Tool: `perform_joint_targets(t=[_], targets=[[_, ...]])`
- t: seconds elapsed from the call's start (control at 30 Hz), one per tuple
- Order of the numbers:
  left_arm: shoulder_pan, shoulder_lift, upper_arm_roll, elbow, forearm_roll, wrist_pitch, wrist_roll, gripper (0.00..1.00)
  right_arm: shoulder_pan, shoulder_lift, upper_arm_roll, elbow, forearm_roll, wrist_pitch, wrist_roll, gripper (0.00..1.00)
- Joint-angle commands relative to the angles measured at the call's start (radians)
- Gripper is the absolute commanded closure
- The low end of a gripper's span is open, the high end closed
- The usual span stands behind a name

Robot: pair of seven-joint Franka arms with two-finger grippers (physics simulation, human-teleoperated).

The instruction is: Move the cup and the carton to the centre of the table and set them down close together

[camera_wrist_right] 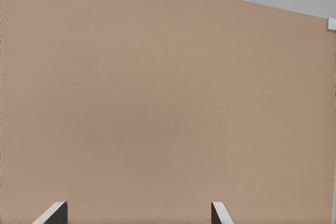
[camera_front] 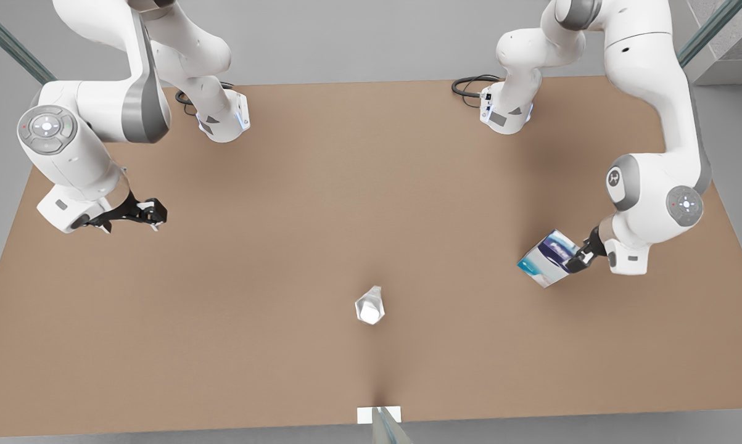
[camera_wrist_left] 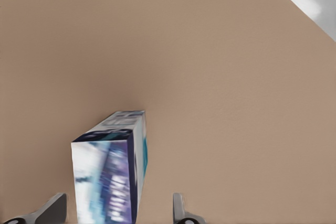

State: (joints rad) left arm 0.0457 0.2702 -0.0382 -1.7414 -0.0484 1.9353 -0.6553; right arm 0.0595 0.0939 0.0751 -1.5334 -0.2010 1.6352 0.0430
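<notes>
I count one cup (camera_front: pixel 369 306), one carton (camera_front: pixel 548 259) and two arms on my table (camera_front: pixel 321 203). The carton's blue and purple print carries lettering, but I cannot read it. My left gripper (camera_front: pixel 577 258), at the front view's right, has the carton at its fingers, tilted; in the left wrist view the carton (camera_wrist_left: pixel 110 169) sits between spread fingers (camera_wrist_left: pixel 178 208), one side apart from it, so I cannot tell whether it is clamped. My right gripper (camera_front: pixel 152 213) waits at the front view's left, fingers (camera_wrist_right: pixel 218 212) wide open, holding nothing. The cup lies near the middle, toward the near edge, well apart from the carton
</notes>
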Motion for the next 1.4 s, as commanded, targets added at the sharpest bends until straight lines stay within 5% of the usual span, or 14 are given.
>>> perform_joint_targets(t=[0.0, 0.77, 0.8, 0.9, 0.93, 1.27, 1.37], targets=[[0.005, -0.012, 0.000, -0.018, 0.053, -0.001, 0.008, 0.02, 0.000, 0.001, 0.000, 0.001, 0.000, 0.000, 0.000, 0.00], [0.011, 0.043, 0.001, -0.191, -0.018, 0.140, -0.006, 0.04, 0.002, 0.004, 0.000, 0.001, -0.002, -0.011, 0.000, 0.00], [0.011, 0.043, 0.000, -0.191, -0.018, 0.140, -0.006, 0.11, 0.002, 0.003, 0.000, 0.001, -0.002, -0.011, 0.000, 0.00], [0.011, 0.040, 0.000, -0.191, -0.018, 0.140, 0.000, 0.67, 0.002, 0.003, 0.000, 0.001, -0.002, -0.012, 0.000, 0.00], [0.010, 0.038, 0.000, -0.191, -0.018, 0.142, 0.002, 0.72, 0.002, 0.003, 0.000, 0.001, -0.002, -0.012, 0.000, 0.00], [-0.015, -0.020, -0.017, -0.179, -0.022, 0.123, 0.125, 0.73, 0.002, 0.003, 0.000, 0.001, 0.000, -0.011, 0.000, 0.00], [-0.023, -0.002, -0.028, -0.050, -0.015, -0.004, 0.167, 0.73, 0.002, 0.004, 0.000, 0.001, -0.002, -0.009, 0.000, 0.00]])
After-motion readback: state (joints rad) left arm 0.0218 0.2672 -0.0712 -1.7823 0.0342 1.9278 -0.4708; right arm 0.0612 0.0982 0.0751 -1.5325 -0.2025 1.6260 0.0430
